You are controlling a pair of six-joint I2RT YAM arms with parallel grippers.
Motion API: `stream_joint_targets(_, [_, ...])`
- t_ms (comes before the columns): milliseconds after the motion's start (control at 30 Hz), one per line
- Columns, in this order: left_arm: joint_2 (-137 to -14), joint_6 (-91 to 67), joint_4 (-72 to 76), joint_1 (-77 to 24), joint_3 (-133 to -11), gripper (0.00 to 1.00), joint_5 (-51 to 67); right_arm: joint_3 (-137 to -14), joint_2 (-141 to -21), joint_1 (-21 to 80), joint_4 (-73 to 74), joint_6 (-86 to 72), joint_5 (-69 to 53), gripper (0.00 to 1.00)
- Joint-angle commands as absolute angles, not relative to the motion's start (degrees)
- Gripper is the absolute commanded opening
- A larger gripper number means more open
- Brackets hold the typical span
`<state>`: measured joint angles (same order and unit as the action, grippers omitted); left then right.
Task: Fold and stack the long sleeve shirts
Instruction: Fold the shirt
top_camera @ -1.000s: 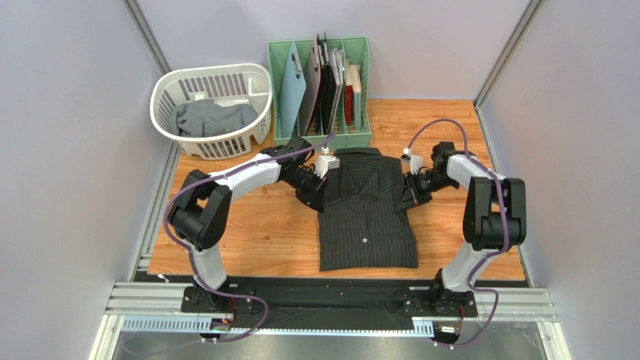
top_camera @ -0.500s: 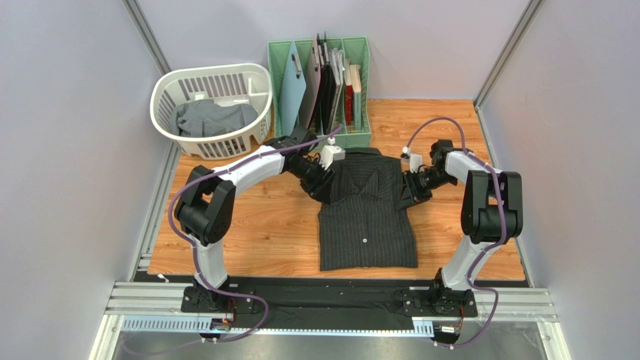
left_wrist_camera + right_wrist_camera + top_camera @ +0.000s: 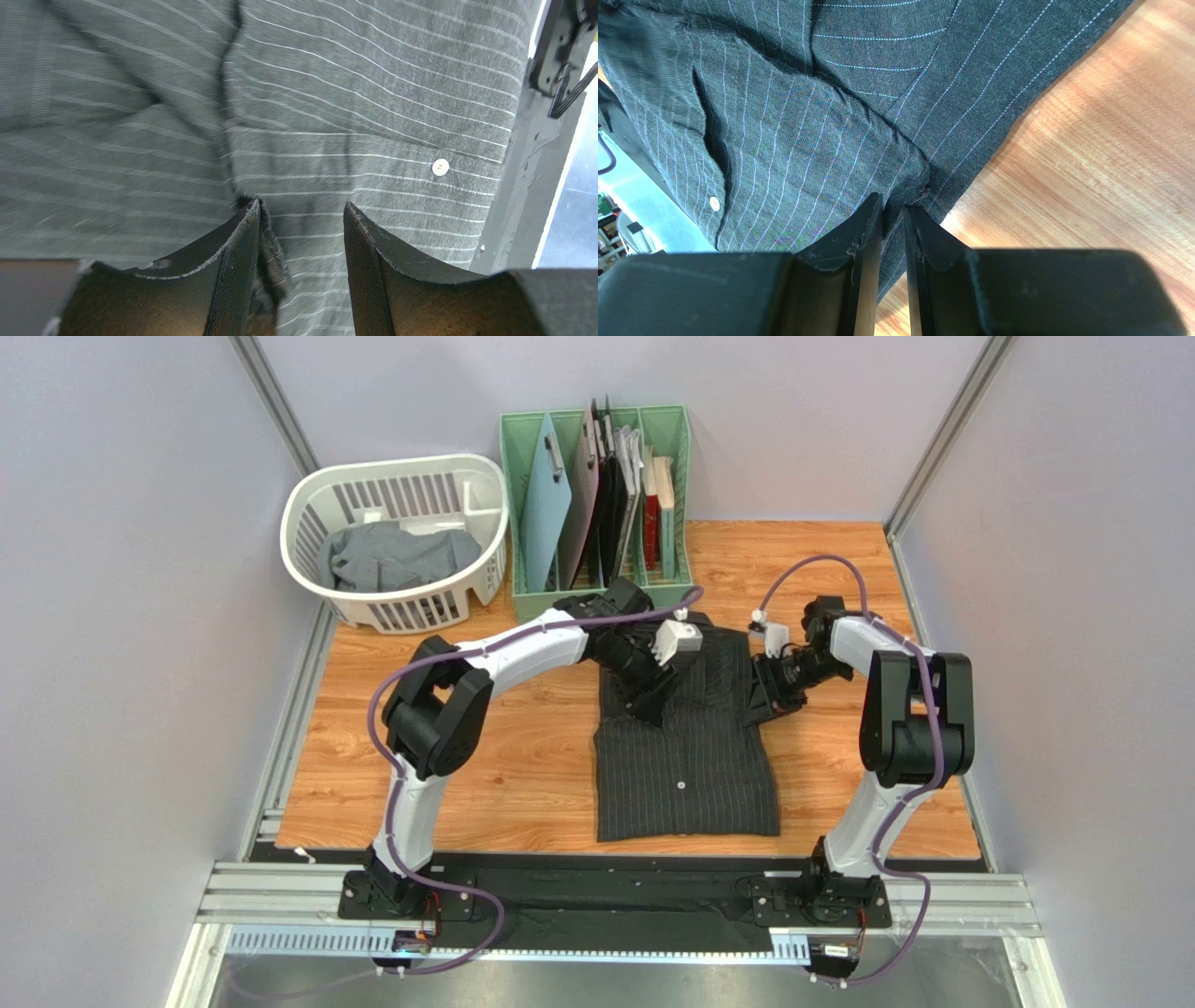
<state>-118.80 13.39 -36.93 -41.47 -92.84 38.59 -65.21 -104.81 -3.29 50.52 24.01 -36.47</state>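
The black pinstriped long sleeve shirt [image 3: 687, 756] lies folded on the wooden table, collar toward the rack. My left gripper [image 3: 648, 703] hovers over its upper middle, open. In the left wrist view the left gripper [image 3: 302, 206] has a wide gap over striped cloth [image 3: 365, 105], and a small fold edge rests against the left finger. My right gripper [image 3: 759, 711] is at the shirt's right edge. The right wrist view shows the right gripper [image 3: 893, 204] narrowly open, the shirt's edge [image 3: 808, 140] lying between its tips. A plain grey shirt [image 3: 400, 557] sits crumpled in the basket.
A white laundry basket [image 3: 312, 501] stands at the back left. A green rack [image 3: 526, 504] with boards and folders stands behind the shirt. Bare wood [image 3: 477, 756] lies left of the shirt and also to its right [image 3: 870, 588]. Grey walls close in both sides.
My left arm has swung right, from the shirt's left shoulder to its upper middle, and its jaws have opened. The right jaws have parted slightly; that arm has hardly moved.
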Motion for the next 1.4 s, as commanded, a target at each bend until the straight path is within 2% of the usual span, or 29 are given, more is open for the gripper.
stream_joint_targets(0, [-118.7,14.9,-36.0,-42.8,-94.3,0.54,36.7,-67.1,-104.9,-3.2,49.8,23.5,-36.7,0.23])
stream_joint_targets(33, [-118.6,14.6,-35.6,-42.7,-94.2,0.53,36.2,-67.1,-104.9,-3.1,49.9,23.5,-36.9,0.22])
stream_joint_targets(100, [-118.6,14.3,-35.2,-42.8,-94.8,0.41,35.9,-66.9,-104.9,-3.2,49.8,23.2,-37.4,0.22])
stream_joint_targets(133, [-118.5,14.3,-34.9,-42.8,-95.0,0.33,36.0,-66.8,-105.0,-3.2,49.7,23.1,-37.5,0.22])
stream_joint_targets(167, [-117.8,14.2,-34.3,-42.8,-94.9,0.19,36.1,-66.8,-104.9,-3.2,49.5,23.1,-37.5,0.22])
stream_joint_targets(267, [-115.8,13.8,-31.6,-42.9,-94.2,0.00,37.3,-66.7,-105.0,-3.1,49.1,22.9,-37.8,0.22])
stream_joint_targets(533, [-116.5,14.0,-32.6,-43.2,-96.4,0.00,37.3,-66.5,-104.9,-3.2,48.9,22.9,-38.1,0.21])
stream_joint_targets(900, [-109.6,18.5,-28.8,-44.6,-92.6,0.00,46.0,-66.6,-105.0,-3.2,48.9,22.7,-37.9,0.21])
stream_joint_targets(1267, [-119.9,19.9,-30.1,-45.0,-98.7,0.00,43.8,-66.4,-104.9,-3.2,48.9,22.2,-38.4,0.21])
stream_joint_targets(1300, [-120.5,19.8,-30.1,-45.0,-99.5,0.01,42.7,-66.5,-104.9,-3.2,48.9,22.2,-38.8,0.21])
stream_joint_targets(1367, [-122.2,19.7,-32.2,-44.8,-100.9,0.09,39.7,-66.6,-104.9,-3.1,49.0,22.1,-39.0,0.21])
